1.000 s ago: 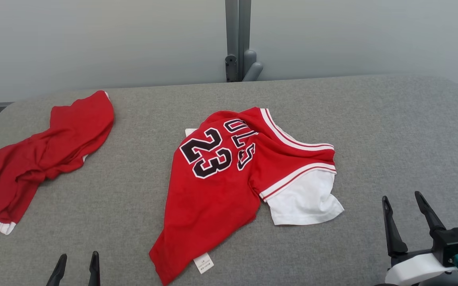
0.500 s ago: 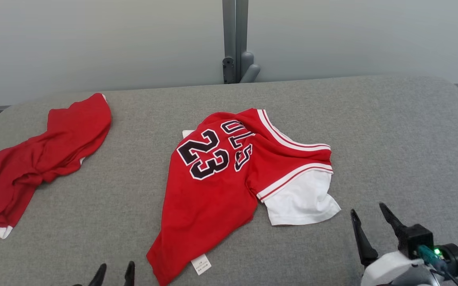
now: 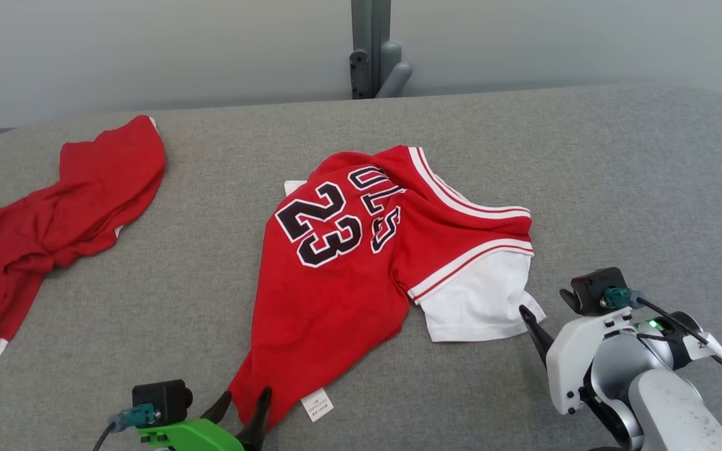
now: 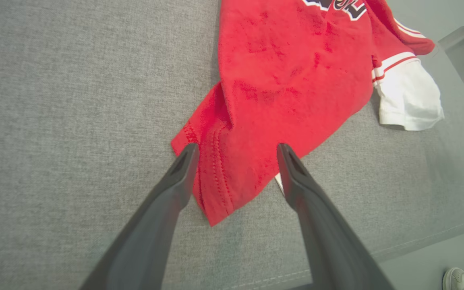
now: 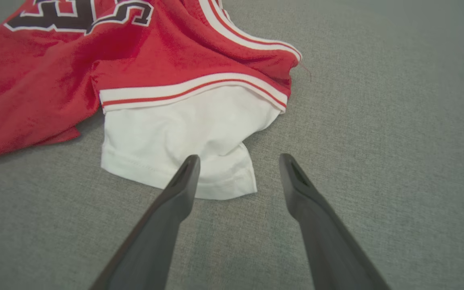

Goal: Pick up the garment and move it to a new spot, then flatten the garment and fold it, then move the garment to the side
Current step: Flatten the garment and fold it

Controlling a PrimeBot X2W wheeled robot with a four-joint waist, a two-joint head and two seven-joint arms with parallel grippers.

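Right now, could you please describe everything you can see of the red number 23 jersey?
The jersey is red knit with black, white-edged 23 and lettering, white-and-red striped trim, a white sleeve and a white label at its hem. It lies crumpled, print up, mid-way on the grey padded surface. The open left gripper straddles its hem corner; the open right gripper is at the sleeve edge.
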